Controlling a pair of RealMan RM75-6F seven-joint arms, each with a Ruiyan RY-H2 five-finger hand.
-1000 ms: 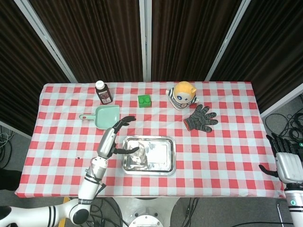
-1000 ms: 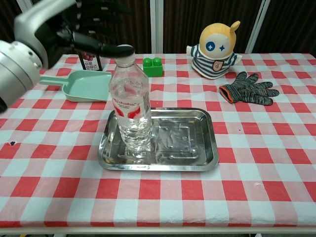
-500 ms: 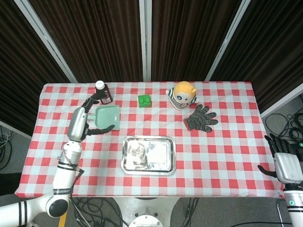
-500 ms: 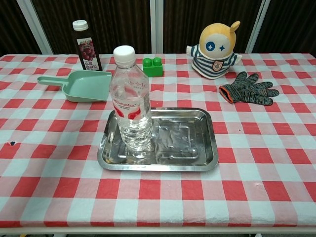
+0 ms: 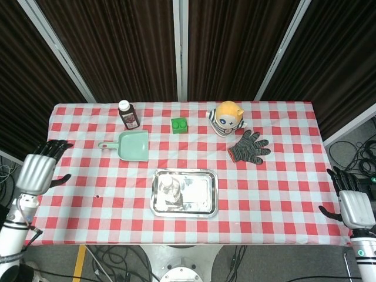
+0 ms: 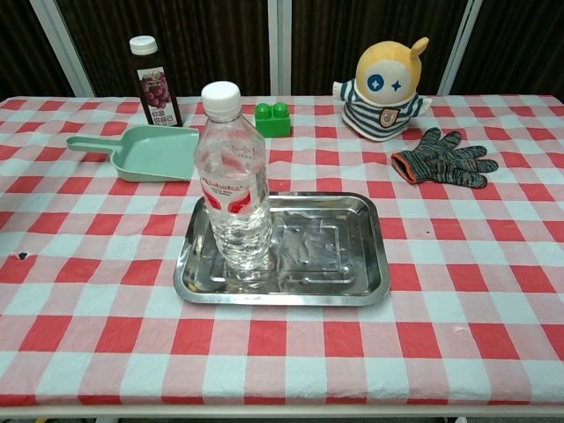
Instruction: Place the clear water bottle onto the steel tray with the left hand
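Note:
The clear water bottle point(image 6: 233, 185) with a white cap and red label stands upright on the left part of the steel tray point(image 6: 344, 260). From above, the bottle point(image 5: 168, 189) shows as a cap inside the tray point(image 5: 200, 194). My left hand point(image 5: 37, 172) hangs open beyond the table's left edge, far from the bottle. My right hand point(image 5: 354, 202) is open off the table's right edge. Neither hand shows in the chest view.
A green dustpan point(image 6: 154, 150) lies left of the tray, with a dark juice bottle point(image 6: 153, 82) behind it. A green brick point(image 6: 273, 118), a yellow plush toy point(image 6: 385, 79) and a grey knit glove point(image 6: 445, 157) sit along the back right.
My left hand has let go of the bottle and swung away leftward, past the dustpan and off the table's left edge. The bottle stays upright on the tray. The right hand barely moved.

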